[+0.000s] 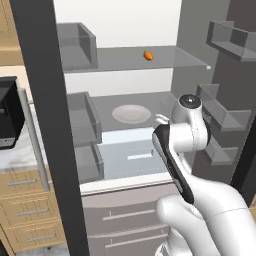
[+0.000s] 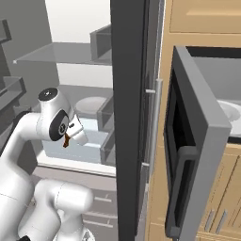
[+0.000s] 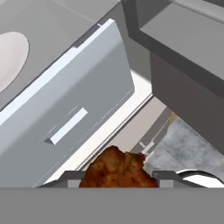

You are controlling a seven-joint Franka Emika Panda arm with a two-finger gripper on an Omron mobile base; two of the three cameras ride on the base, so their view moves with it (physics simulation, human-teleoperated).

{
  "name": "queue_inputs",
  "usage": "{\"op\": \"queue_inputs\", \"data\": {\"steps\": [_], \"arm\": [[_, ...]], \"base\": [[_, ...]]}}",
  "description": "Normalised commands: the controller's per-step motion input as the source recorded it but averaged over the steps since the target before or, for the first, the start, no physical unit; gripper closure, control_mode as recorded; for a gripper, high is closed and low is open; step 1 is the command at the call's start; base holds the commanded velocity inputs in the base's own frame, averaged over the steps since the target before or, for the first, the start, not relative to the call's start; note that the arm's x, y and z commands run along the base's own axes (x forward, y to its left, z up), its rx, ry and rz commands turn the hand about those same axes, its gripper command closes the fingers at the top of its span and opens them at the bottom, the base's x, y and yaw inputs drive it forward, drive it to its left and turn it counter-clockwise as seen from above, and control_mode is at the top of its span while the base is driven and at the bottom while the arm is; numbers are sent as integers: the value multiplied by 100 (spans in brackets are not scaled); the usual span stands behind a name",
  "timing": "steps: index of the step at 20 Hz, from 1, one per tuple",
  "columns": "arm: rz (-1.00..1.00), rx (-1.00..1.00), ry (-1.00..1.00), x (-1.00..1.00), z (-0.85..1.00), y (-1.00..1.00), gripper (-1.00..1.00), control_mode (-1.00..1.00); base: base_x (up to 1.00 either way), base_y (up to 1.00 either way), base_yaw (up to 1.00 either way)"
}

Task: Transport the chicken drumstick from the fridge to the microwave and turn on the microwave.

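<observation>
The reddish-brown chicken drumstick sits between my two fingertips in the hand view, with my gripper shut on it. From the right base view, the drumstick hangs under the white hand, in front of the open fridge, above the pale drawer. The fridge stands open with grey shelves and door bins. To the right, the microwave has its dark-window door swung open, and the white turntable plate shows inside.
A white plate lies on the fridge's middle shelf and a small orange item on the upper one. The dark fridge door stands between my arm and the microwave. A black coffee machine sits on the left counter.
</observation>
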Motion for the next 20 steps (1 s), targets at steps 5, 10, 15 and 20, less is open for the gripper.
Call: {"op": "queue_inputs", "data": {"steps": [5,10,15,20], "arm": [[0,0,0,0,0,0,100,100],[0,0,0,0,0,0,100,100],[0,0,0,0,0,0,100,100],[0,0,0,0,0,0,100,100]], "base": [[-50,0,0],[-46,0,0],[-43,0,0],[-43,0,0]]}}
